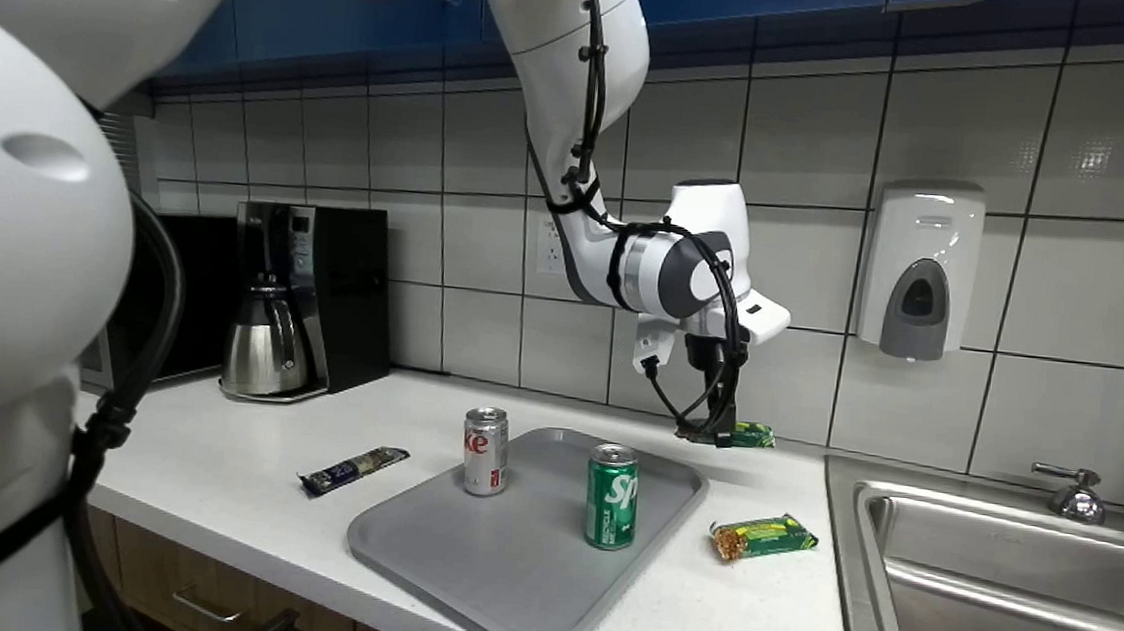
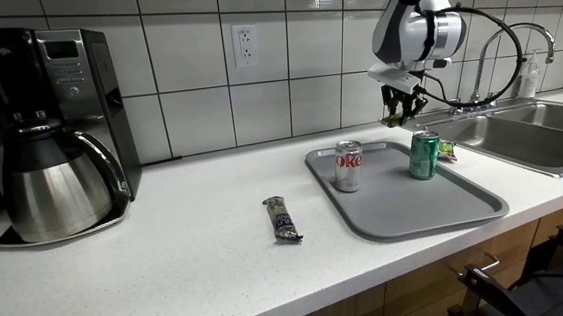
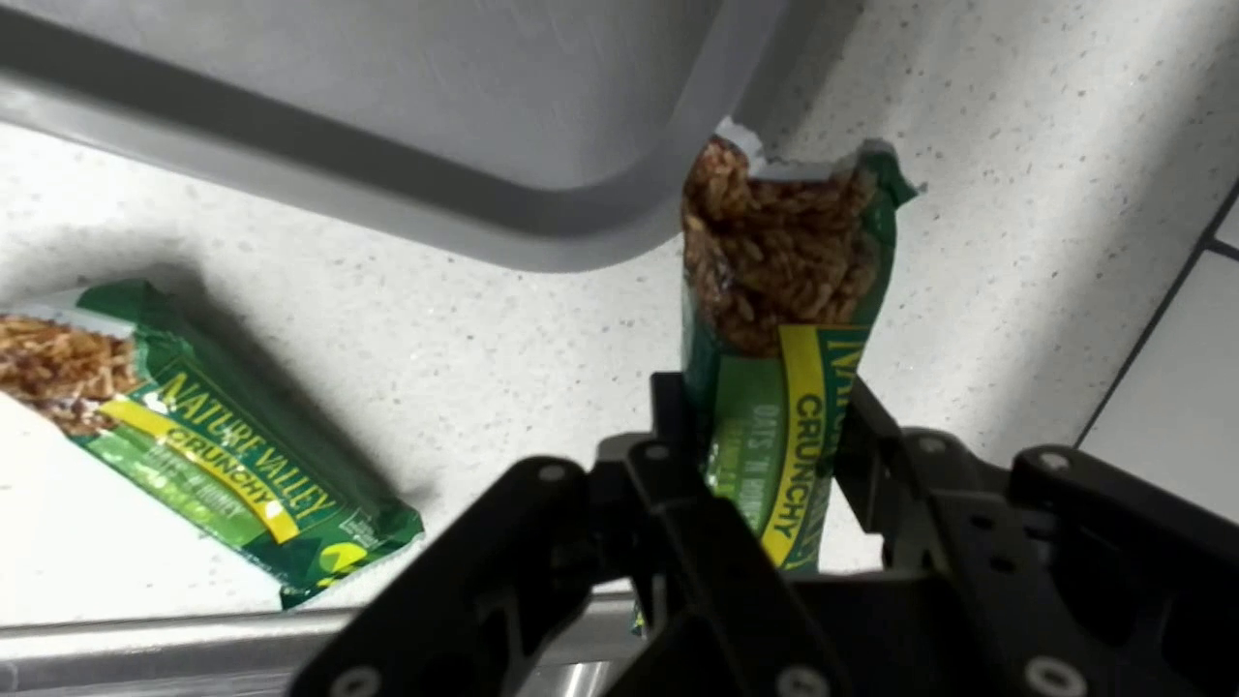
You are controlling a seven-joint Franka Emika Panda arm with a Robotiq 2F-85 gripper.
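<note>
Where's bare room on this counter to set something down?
Free: white countertop between the black coffee maker and dark-wrapped snack bar; grey rectangular tray, in front of its silver can and green can. Crowded: between tray and steel sink, where a green-wrapped granola bar lies, the black gripper holding another nearby.

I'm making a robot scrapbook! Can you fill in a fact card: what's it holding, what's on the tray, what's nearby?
Gripper: shut on a Nature Valley Crunchy bar, held above the counter
Gray tray: silver Coke can, green Sprite can, both upright
Between tray and sink: second Nature Valley Crunchy bar
Tray's other side: nut bar; farther off, Mr. Coffee maker
</note>
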